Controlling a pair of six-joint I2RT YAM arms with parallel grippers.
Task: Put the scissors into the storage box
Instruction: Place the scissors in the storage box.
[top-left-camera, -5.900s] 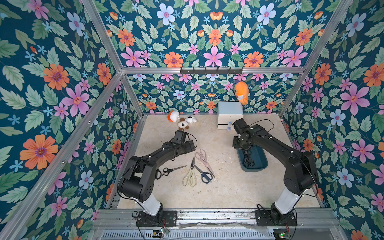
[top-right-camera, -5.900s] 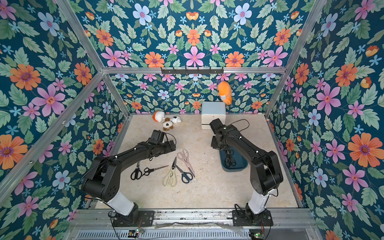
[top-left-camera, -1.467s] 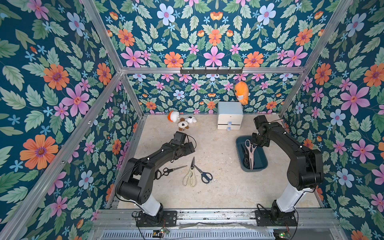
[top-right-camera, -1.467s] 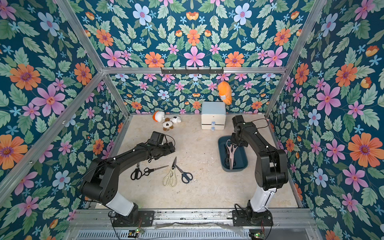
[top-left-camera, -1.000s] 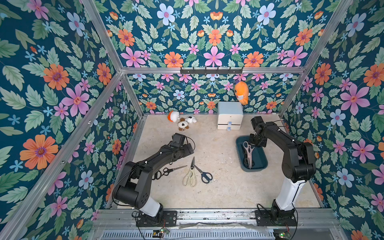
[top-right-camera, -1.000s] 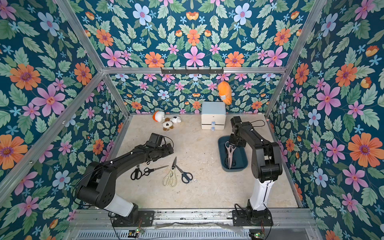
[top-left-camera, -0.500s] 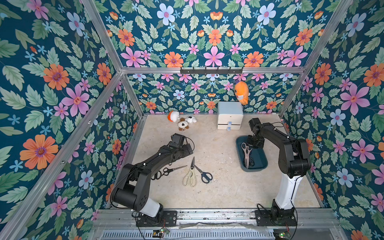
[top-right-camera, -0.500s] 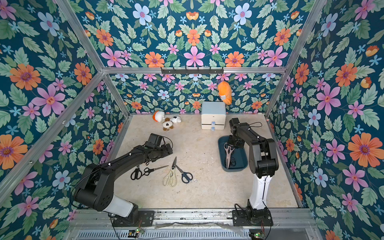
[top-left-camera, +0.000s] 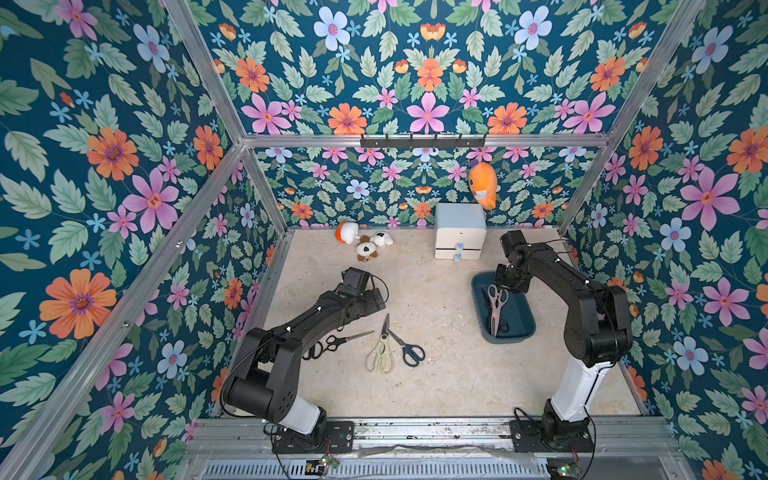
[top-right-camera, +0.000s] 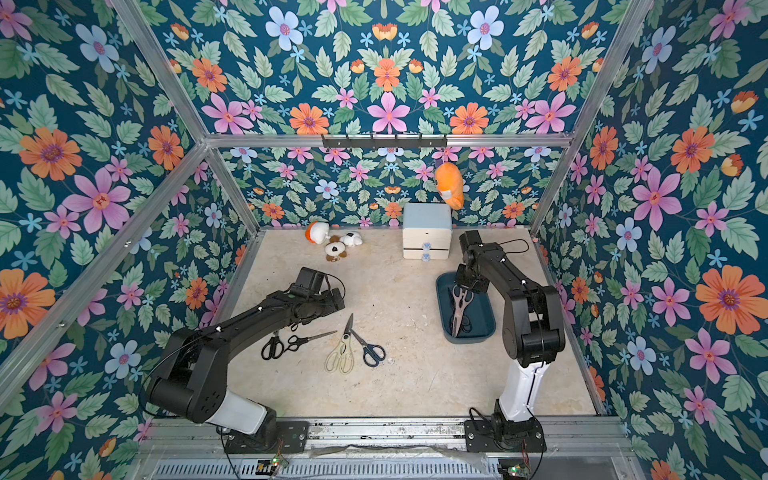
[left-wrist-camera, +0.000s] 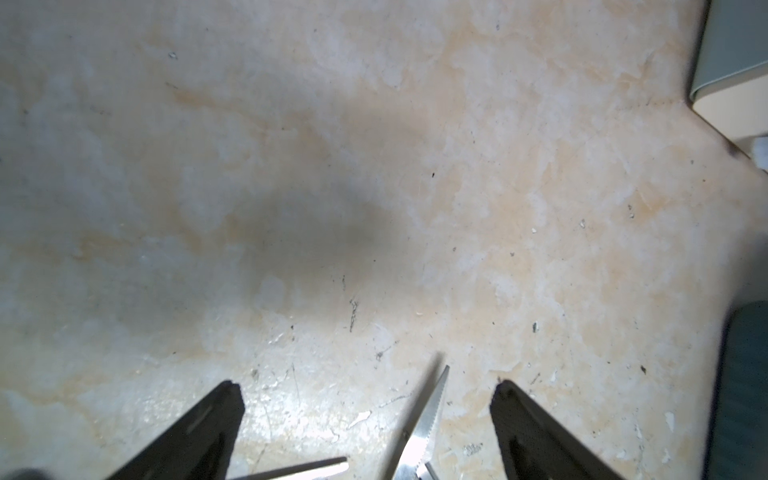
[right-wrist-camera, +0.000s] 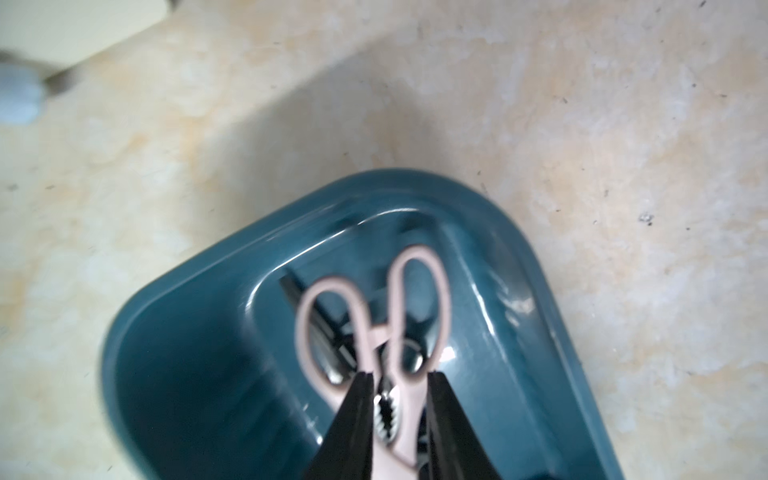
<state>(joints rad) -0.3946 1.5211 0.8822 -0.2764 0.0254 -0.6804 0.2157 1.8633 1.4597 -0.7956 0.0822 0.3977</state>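
Pink-handled scissors (right-wrist-camera: 380, 332) inside teal storage box (right-wrist-camera: 187, 353)

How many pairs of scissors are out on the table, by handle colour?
black-handled scissors: 2
cream-handled scissors: 1
dark-blue-handled scissors: 1
Total: 4
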